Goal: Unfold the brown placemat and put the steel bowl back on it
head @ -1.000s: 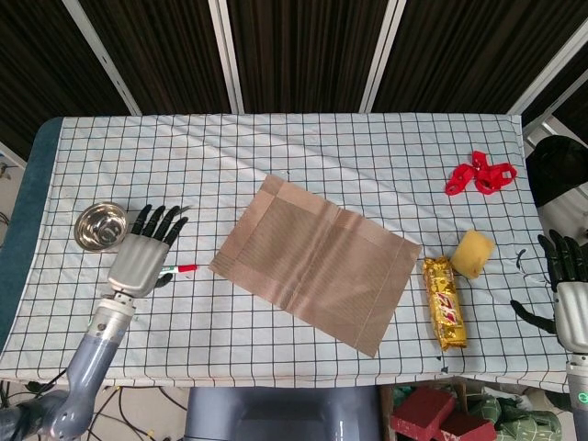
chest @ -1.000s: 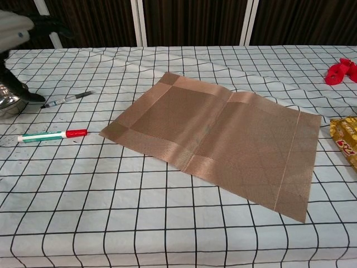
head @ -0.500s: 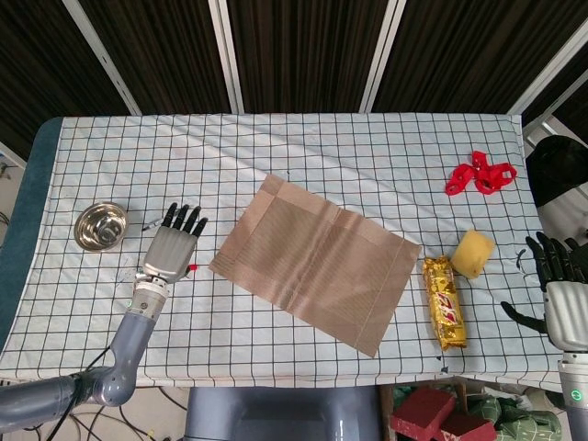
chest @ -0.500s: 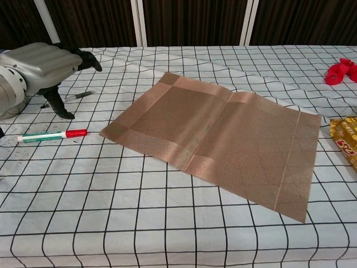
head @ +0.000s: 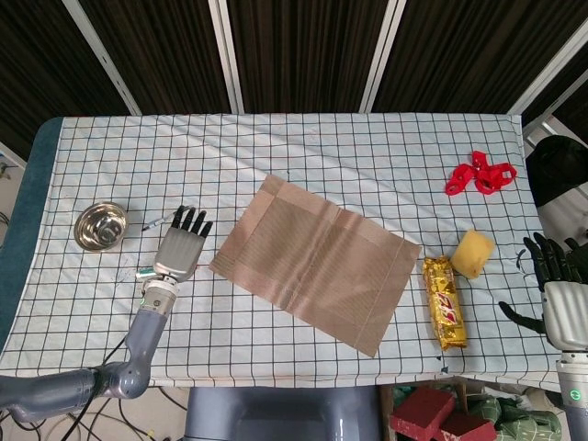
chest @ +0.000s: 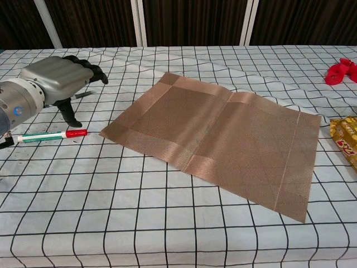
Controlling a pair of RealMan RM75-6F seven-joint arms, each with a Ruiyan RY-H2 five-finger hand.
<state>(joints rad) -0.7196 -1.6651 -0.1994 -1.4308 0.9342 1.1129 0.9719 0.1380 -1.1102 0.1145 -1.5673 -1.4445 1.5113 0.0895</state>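
With the brown placemat lying flat, the left hand, empty with fingers apart, must reach left for the steel bowl; the right hand idles, also empty and apart.

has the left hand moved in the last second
Yes. In the head view the left hand has shifted right, away from the steel bowl and toward the placemat, now unfolded flat.

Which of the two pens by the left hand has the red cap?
The green-and-white pen lying nearest the table's front edge, just below the left hand. The other pen, beyond the hand, is dark and silver.
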